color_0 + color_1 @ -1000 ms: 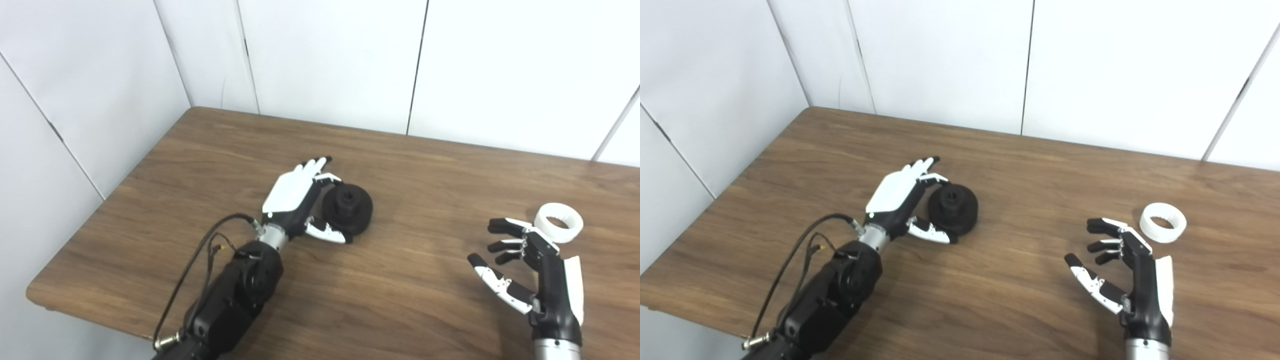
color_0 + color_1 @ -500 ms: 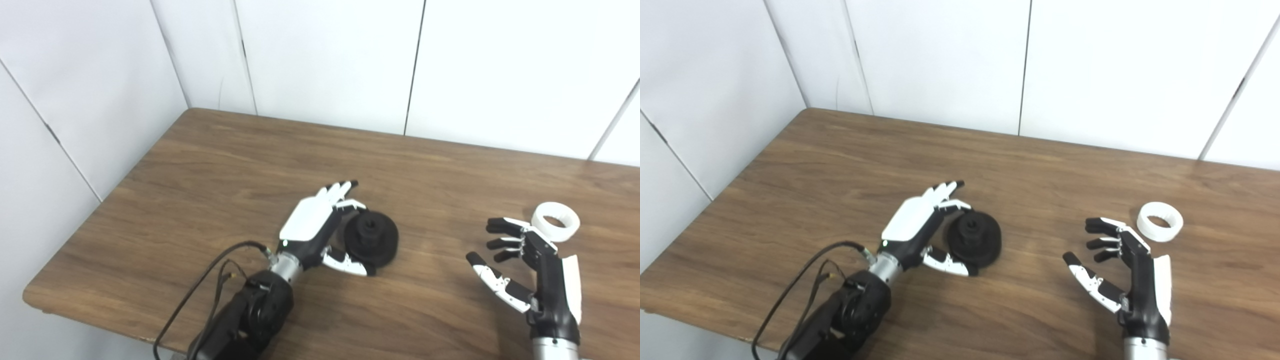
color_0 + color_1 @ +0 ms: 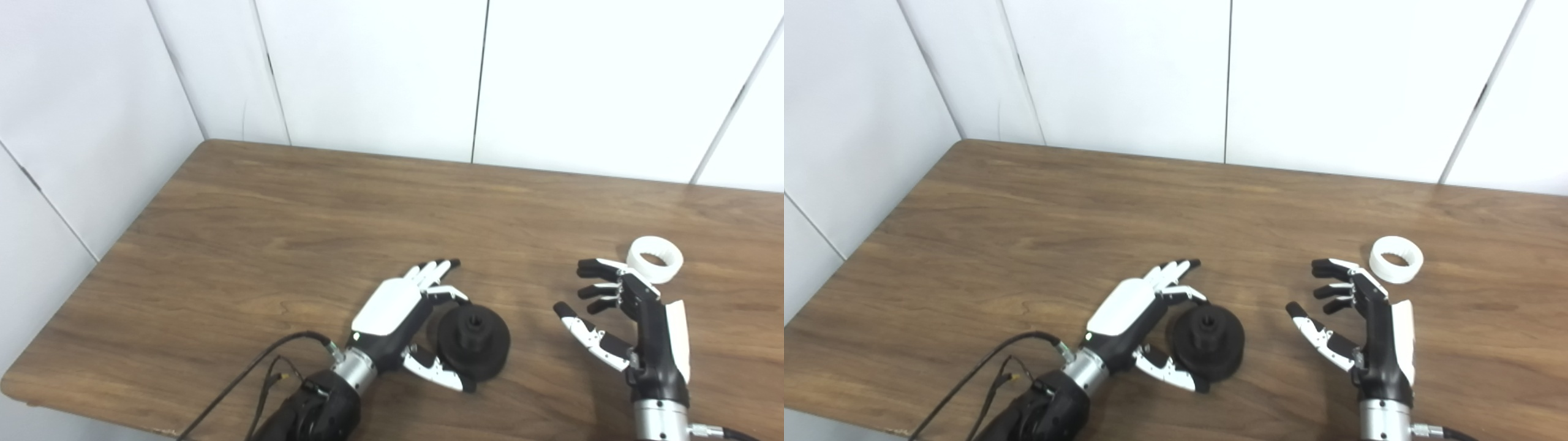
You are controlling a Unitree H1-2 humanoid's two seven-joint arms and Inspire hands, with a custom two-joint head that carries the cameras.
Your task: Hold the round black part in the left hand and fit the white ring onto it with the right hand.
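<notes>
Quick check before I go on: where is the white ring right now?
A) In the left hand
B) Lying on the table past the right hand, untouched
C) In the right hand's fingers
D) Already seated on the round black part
B: the white ring lies flat on the table beyond the open right hand, apart from its fingers, while the round black part is held in the left hand.

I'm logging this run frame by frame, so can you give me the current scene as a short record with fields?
surface: brown wooden table
black part: round black part with a raised hub, held in the left hand
left hand: cupped around the black part, thumb along its near edge; holding it
white ring: white plastic ring, flat on the table, far right
right hand: open, empty, just short of the ring
ring fitted: not yet
</notes>
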